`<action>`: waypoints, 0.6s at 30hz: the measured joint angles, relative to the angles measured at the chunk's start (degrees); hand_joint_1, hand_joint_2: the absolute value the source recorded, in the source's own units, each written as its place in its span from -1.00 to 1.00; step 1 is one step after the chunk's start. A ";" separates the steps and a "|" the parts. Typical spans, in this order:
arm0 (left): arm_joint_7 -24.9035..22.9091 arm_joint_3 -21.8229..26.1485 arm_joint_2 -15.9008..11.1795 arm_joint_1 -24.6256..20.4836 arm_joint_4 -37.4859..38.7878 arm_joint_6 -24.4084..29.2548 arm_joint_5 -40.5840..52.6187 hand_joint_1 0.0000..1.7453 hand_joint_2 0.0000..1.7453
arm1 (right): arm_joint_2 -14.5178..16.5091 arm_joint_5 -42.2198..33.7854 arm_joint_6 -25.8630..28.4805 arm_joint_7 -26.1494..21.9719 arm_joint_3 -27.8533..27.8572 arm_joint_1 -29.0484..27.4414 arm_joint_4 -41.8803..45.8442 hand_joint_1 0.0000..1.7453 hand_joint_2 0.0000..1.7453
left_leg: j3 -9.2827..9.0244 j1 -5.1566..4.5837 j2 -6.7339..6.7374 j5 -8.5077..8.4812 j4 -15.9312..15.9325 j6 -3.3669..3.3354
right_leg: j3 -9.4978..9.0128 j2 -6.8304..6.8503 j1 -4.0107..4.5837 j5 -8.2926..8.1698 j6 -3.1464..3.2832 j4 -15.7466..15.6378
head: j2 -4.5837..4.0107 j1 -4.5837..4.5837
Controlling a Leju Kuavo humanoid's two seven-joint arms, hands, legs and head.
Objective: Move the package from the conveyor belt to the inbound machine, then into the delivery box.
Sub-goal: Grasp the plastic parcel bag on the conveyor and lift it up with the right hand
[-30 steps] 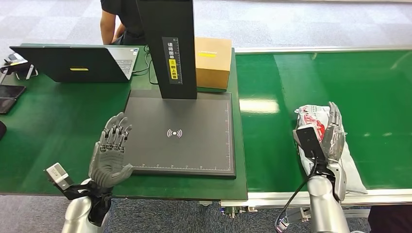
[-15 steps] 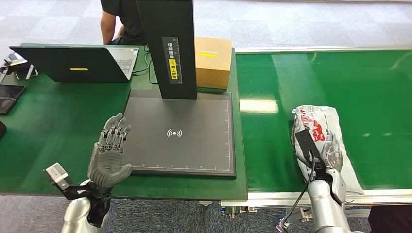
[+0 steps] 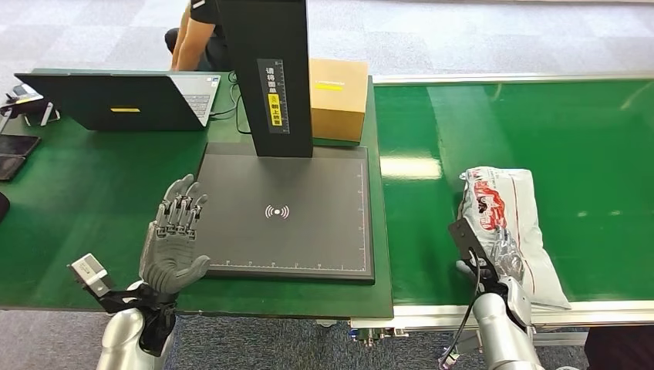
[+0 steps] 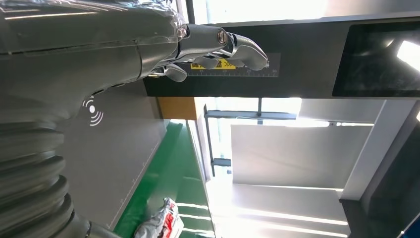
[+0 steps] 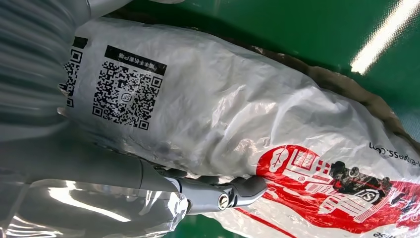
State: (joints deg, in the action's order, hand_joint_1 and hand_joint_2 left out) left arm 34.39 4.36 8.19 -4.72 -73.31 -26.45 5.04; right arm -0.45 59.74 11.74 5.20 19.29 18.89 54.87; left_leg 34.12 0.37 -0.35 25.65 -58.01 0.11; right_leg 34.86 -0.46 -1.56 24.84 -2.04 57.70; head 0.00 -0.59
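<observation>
The package point(image 3: 513, 220), a white plastic mailer with red print, lies on the green conveyor belt point(image 3: 586, 131) near its front edge. My right hand point(image 3: 497, 253) grips the package's near left end. In the right wrist view the package point(image 5: 237, 109) sits between the thumb and the fingers point(image 5: 218, 194), which lie along its side. The inbound machine point(image 3: 287, 212), a black scan pad with an upright black post, stands on the table left of the belt. My left hand point(image 3: 176, 235) hovers open, fingers spread, over the pad's front left edge, and its fingers point(image 4: 218, 47) hold nothing.
A cardboard box point(image 3: 337, 96) stands behind the pad beside the post. An open laptop point(image 3: 116, 100) and some small devices point(image 3: 15, 146) occupy the table's far left. A person point(image 3: 202, 35) sits behind the table. The belt's metal frame point(image 3: 432, 314) runs along the front.
My right hand has drawn back from lying flat on top of the package to its near left end and closed there. The package shifted slightly left. The person behind the table moved.
</observation>
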 joint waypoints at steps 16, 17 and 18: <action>-0.03 0.01 0.01 0.00 0.00 0.01 -0.03 -1.00 1.00 | 0.31 0.10 0.04 0.09 -0.14 0.10 -0.99 -1.00 1.00 | 0.00 0.00 0.00 0.00 -0.01 0.00 | -0.01 0.00 0.00 0.00 0.00 0.00 | 0.00 0.00; -0.03 0.01 0.01 0.00 0.00 0.01 -0.06 -1.00 1.00 | 0.33 0.27 0.12 0.27 -0.15 0.12 -1.04 -1.00 1.00 | 0.00 0.00 0.00 0.00 -0.01 0.00 | -0.01 0.00 0.00 0.00 0.00 0.00 | 0.00 0.00; -0.05 0.01 0.02 0.01 0.00 0.01 -0.12 -1.00 1.00 | 0.34 0.56 0.32 0.58 -0.15 0.14 -1.11 -1.00 1.00 | 0.00 0.00 0.00 0.00 -0.01 0.00 | -0.01 0.00 0.00 0.00 0.00 0.00 | 0.00 0.00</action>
State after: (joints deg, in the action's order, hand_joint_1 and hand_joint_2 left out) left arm 34.33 4.37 8.20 -4.72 -73.31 -26.45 4.92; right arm -0.11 60.30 12.07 5.78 19.14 19.03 53.76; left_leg 34.12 0.37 -0.36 25.65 -58.02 0.11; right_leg 34.85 -0.46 -1.56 24.84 -2.05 57.70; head 0.00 -0.59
